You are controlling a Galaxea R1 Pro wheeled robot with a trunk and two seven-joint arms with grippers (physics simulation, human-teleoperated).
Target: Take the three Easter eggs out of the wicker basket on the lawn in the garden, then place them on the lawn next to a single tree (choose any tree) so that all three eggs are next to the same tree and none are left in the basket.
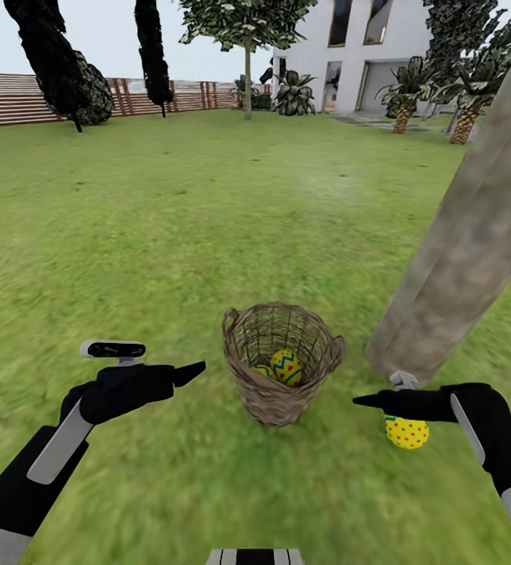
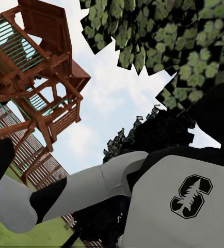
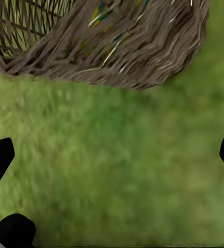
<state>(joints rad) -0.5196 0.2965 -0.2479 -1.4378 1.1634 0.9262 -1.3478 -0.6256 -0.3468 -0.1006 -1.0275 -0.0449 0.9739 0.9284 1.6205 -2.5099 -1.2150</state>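
Observation:
The wicker basket (image 1: pixel 280 369) stands upright on the lawn (image 1: pixel 208 220) in the head view, with two yellow Easter eggs (image 1: pixel 287 366) showing inside it. A third egg (image 1: pixel 406 432) lies on the grass at the foot of the thick grey tree (image 1: pixel 467 235), just under my right hand. My right gripper (image 1: pixel 363 401) points toward the basket and is open. In the right wrist view the right gripper (image 3: pixel 112 155) has only grass between its fingers, with the basket's wall (image 3: pixel 117 51) ahead. My left gripper (image 1: pixel 196 367) hovers left of the basket, open and holding nothing.
A wooden fence (image 1: pixel 20 98), dark columnar trees (image 1: pixel 51 55) and a white house (image 1: pixel 365 55) ring the far lawn. In the left wrist view, aimed upward, are a wooden play tower (image 2: pixel 40 77), foliage and my own trunk (image 2: pixel 189 201).

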